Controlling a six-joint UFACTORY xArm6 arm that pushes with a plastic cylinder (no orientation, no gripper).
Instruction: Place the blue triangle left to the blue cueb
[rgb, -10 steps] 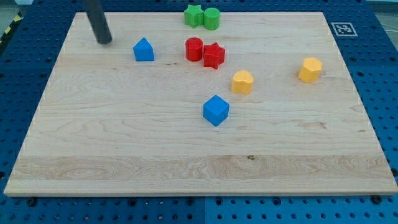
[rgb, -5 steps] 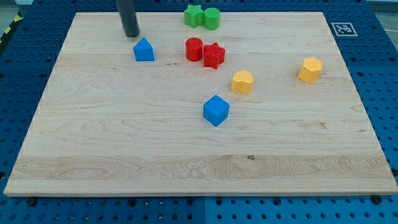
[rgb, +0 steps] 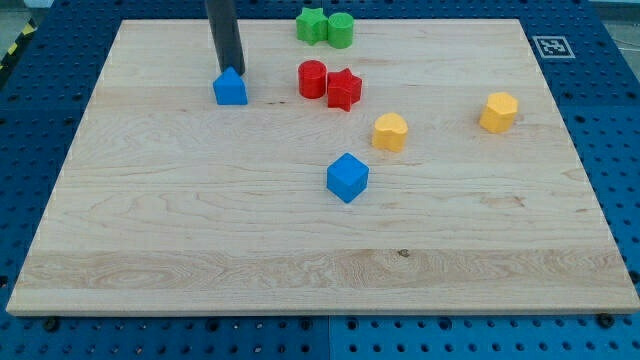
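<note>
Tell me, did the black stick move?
Yes. My tip slid toward the view's right, from the board's left side to just above the blue triangle.

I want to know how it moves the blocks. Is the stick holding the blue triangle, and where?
Nothing is held. My tip only meets the top edge of the blue triangle, on the side toward the view's top. It can push, not grip.

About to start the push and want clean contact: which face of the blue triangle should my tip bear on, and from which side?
Bear on the far, upper face of the blue triangle, coming from the view's top. My tip already sits right behind it there. The blue cube lies toward the view's bottom right, so pushing downward, probably angled slightly rightward, would carry it to the cube's left.
</note>
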